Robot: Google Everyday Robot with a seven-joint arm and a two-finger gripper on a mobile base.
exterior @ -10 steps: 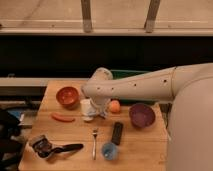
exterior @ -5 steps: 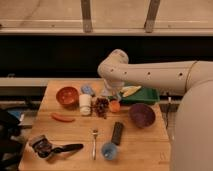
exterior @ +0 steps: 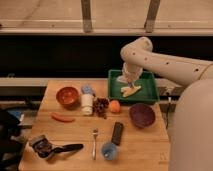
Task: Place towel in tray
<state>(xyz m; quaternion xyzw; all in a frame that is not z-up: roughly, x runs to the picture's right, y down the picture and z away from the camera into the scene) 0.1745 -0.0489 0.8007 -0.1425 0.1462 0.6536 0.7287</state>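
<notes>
Our hand [exterior: 129, 77] hangs over the green tray [exterior: 150, 94] at the far right of the desk [exterior: 75, 132]; whether it is clenched or released we cannot tell. The pale towel [exterior: 121, 80] appears to sit directly beneath it, in the tray's left half, but we judge the move is rightward and up.

- Two bowls: an orange-red bowl [exterior: 67, 96] toward the back left corner of the counter [exterior: 145, 147], a purple bowl [exterior: 142, 115] near its right edge.
- One green tray [exterior: 148, 83] at the back right corner.
- One claw [exterior: 128, 79], above that tray.
- One orange [exterior: 115, 106], one fork [exterior: 94, 143], one blue cup [exterior: 109, 150], one white cup [exterior: 87, 104], one black brush [exterior: 65, 148].
</notes>
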